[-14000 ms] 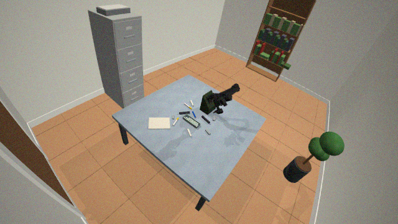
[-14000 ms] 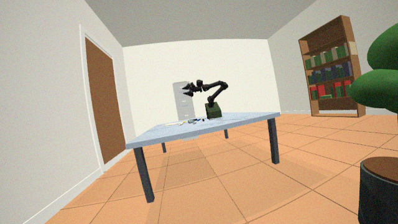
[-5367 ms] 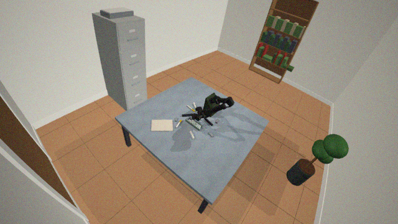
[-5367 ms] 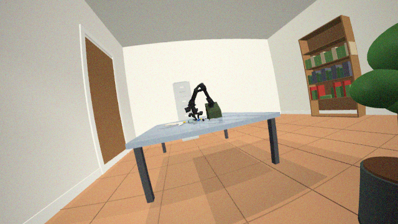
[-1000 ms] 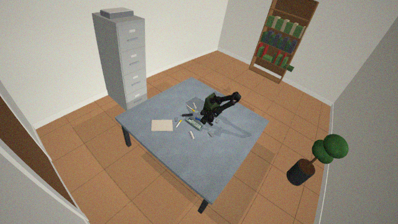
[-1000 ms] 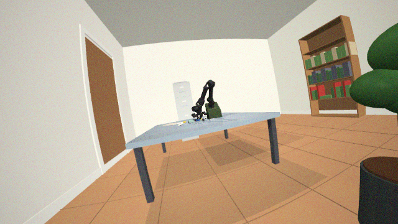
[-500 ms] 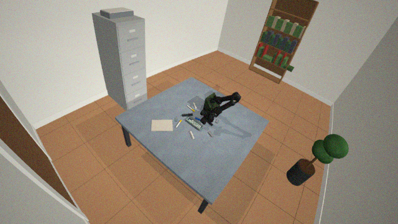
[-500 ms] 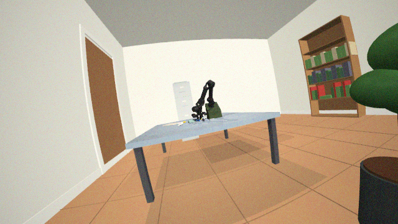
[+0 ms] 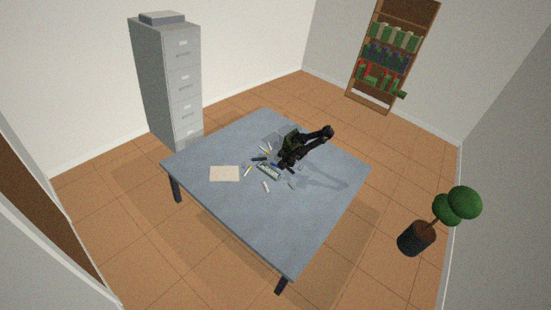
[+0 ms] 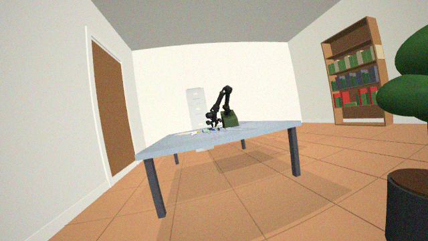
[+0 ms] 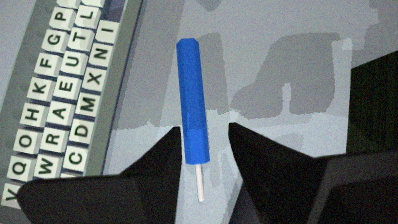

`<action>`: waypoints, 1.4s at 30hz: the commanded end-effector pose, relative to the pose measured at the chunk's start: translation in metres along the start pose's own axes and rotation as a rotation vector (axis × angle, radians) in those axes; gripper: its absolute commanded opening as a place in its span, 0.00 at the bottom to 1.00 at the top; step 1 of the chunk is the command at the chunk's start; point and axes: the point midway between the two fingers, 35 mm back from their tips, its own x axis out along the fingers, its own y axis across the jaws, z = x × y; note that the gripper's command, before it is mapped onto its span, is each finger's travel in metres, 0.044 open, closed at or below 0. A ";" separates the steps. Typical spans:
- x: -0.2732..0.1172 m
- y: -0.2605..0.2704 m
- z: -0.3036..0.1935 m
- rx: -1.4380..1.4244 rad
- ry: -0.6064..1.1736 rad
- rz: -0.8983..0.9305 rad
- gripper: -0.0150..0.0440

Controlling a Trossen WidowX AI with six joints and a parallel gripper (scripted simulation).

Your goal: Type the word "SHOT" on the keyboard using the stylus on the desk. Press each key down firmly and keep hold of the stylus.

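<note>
The blue stylus (image 9: 274, 164) (image 10: 213, 128) (image 11: 192, 95) has a thin pale tip pointing to the bottom of the wrist view. My gripper (image 11: 204, 131) is open around its lower part, with a visible gap on both sides of the blue body, wider on the right. The fingers are not gripping it. Whether the stylus rests fully on the desk is hard to tell. The keyboard (image 9: 269, 170) (image 10: 205, 130) (image 11: 65, 86) lies beside the stylus, at the left in the wrist view. H, O and T keys show there; the S key is not readable and the keyboard's far end is cut off.
The desk (image 9: 275, 228) also bears a beige pad (image 9: 224, 173), yellow-and-white markers (image 9: 247, 170) (image 9: 264, 150), dark pieces (image 9: 259, 159) (image 9: 290, 170) and a white piece (image 9: 265, 186). The dark green arm base (image 10: 229, 119) (image 11: 375, 105) stands behind the gripper.
</note>
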 end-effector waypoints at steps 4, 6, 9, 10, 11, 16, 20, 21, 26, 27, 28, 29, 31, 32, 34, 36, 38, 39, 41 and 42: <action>-0.035 0.003 0.017 -0.002 0.003 0.020 0.51; -0.035 0.003 0.017 -0.002 0.003 0.020 0.51; -0.035 0.003 0.017 -0.002 0.003 0.020 0.51; -0.035 0.003 0.017 -0.002 0.003 0.020 0.51; -0.035 0.003 0.017 -0.002 0.003 0.020 0.51; -0.023 -0.010 0.022 -0.064 0.116 -0.144 0.51; -0.018 -0.018 0.025 -0.113 0.306 -0.259 0.51; -0.017 -0.019 0.025 -0.121 0.360 -0.276 0.51; -0.016 -0.018 0.030 -0.125 0.643 -0.275 0.51; -0.015 -0.016 0.031 -0.120 0.699 -0.258 0.51; -0.015 -0.014 0.033 -0.113 0.754 -0.236 0.51; -0.015 -0.012 0.035 -0.104 0.807 -0.209 0.51; -0.014 -0.007 0.041 -0.080 0.905 -0.140 0.51; -0.013 -0.004 0.044 -0.065 0.949 -0.099 0.51; -0.011 0.002 0.052 -0.034 1.020 -0.015 0.51; -0.011 0.004 0.055 -0.022 1.041 0.018 0.51; -0.011 0.004 0.055 -0.022 1.041 0.018 0.51; -0.011 0.004 0.055 -0.022 1.041 0.018 0.51; -0.011 0.004 0.055 -0.022 1.041 0.018 0.51; -0.011 0.004 0.055 -0.022 1.041 0.018 0.51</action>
